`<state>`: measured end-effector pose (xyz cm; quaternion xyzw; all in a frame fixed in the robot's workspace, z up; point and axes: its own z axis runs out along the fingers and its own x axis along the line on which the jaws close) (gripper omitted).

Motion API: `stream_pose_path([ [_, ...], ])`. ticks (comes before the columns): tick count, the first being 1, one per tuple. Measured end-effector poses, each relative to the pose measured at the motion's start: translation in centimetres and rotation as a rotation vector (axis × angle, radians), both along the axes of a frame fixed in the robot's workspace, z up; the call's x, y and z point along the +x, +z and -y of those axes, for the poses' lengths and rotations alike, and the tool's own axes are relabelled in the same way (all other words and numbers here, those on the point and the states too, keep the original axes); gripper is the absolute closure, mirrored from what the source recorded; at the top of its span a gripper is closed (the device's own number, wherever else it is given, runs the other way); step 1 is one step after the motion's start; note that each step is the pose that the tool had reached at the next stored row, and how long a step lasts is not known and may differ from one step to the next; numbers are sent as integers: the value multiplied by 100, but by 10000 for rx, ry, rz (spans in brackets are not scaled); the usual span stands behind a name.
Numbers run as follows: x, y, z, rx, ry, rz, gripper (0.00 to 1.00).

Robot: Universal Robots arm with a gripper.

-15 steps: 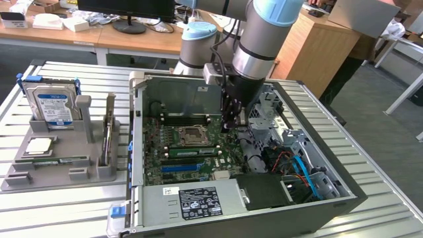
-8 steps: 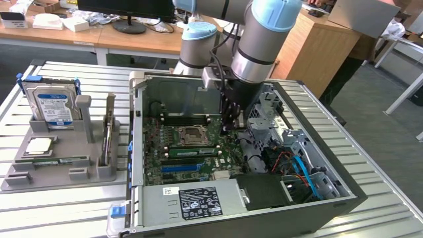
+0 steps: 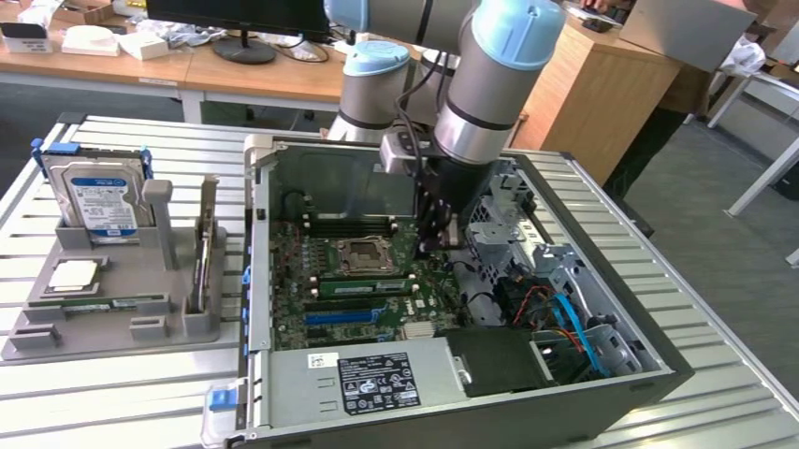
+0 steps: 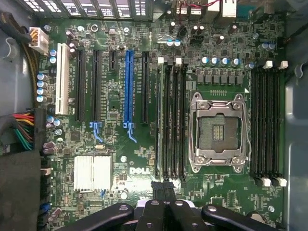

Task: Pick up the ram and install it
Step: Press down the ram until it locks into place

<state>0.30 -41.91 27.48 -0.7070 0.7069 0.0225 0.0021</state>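
The slatted tabletop (image 3: 112,150) carried an open computer case (image 3: 624,374) lying on its side. The arm (image 3: 487,84) reached down into the case from the back. The motherboard (image 4: 115,96) filled the floor of the case, with a power supply (image 3: 362,379) at the near edge in the exterior view.

At the exterior view's left, apart from the case, stood a grey holder (image 3: 163,323). A hard drive (image 3: 100,201) stood upright at its back, and a processor (image 3: 73,273) lay flat in front of that. A second stick (image 3: 97,303) lay in a groove near the holder's front.

In the exterior view the ram (image 3: 362,285) stood on edge along the memory slots just beside the empty socket (image 4: 219,130), on the side nearer the power supply.

The gripper (image 3: 431,238) hung low over the motherboard, close to the socket and near the ram. In the wrist view it (image 4: 163,204) sat over the end of those slots (image 4: 171,120). I could not tell whether it was apart or clamped on anything.
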Motion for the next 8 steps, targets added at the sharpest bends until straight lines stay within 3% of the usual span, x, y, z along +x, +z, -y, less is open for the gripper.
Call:
stream_pose_path([
  [8,0,-76,0,1,0,1,90],
])
